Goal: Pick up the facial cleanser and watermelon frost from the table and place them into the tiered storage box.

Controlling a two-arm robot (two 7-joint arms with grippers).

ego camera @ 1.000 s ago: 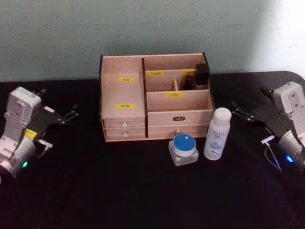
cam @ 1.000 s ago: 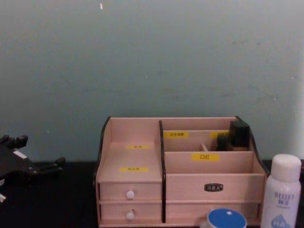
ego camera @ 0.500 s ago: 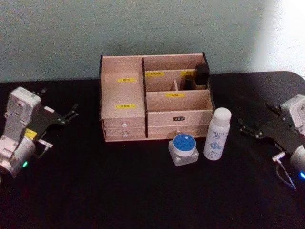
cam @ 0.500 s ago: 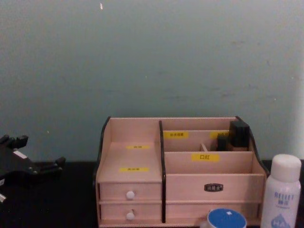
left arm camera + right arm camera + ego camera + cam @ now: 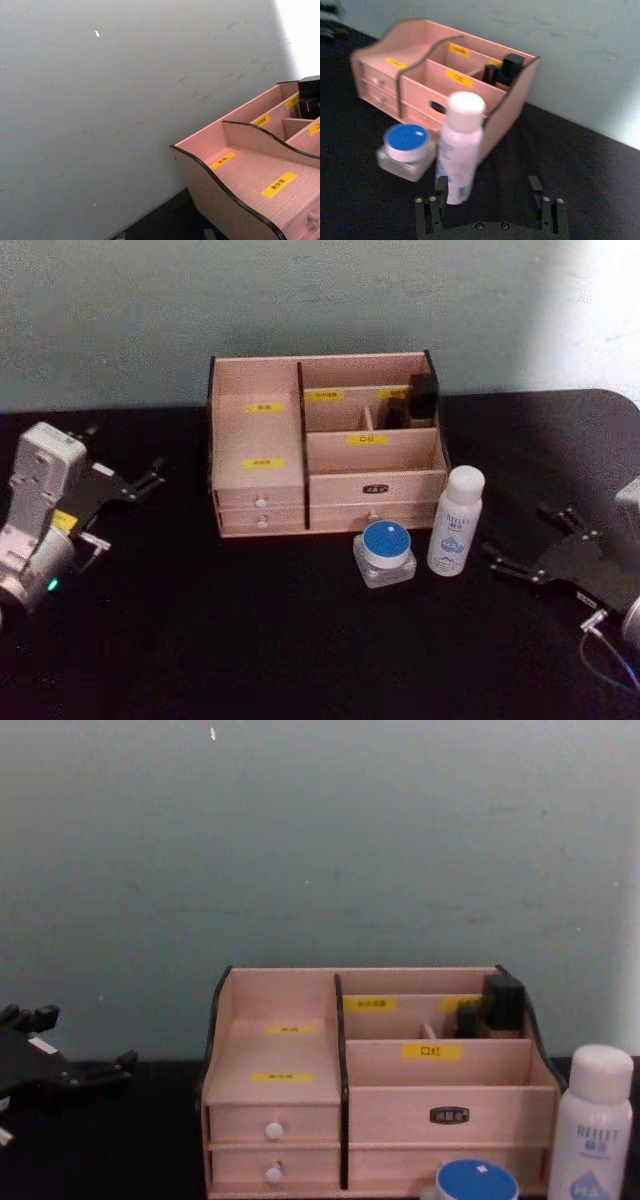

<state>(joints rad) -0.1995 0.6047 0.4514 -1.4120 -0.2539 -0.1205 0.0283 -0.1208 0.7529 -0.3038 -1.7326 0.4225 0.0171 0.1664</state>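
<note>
My left gripper [image 5: 85,1040] is hovering, fingers [image 5: 118,1065] spread, left of the tiered storage box [image 5: 440,1100]; facial cleanser [image 5: 590,1125] and watermelon frost [image 5: 478,1182] are standing before it.

Facial cleanser [image 5: 456,522] was white with blue lettering, watermelon frost [image 5: 386,552] clear under a blue lid [image 5: 385,537], tiered storage box [image 5: 258,435] pale wood, dark-trimmed, yellow labels [image 5: 262,463], table [image 5: 250,640] black, wall [image 5: 300,300] grey-green.

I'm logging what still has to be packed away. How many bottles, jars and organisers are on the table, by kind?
White bottles: 1, the facial cleanser
Blue-lidded jars: 1, the watermelon frost
Wooden organisers: 1, the tiered storage box
Total: 3
</note>
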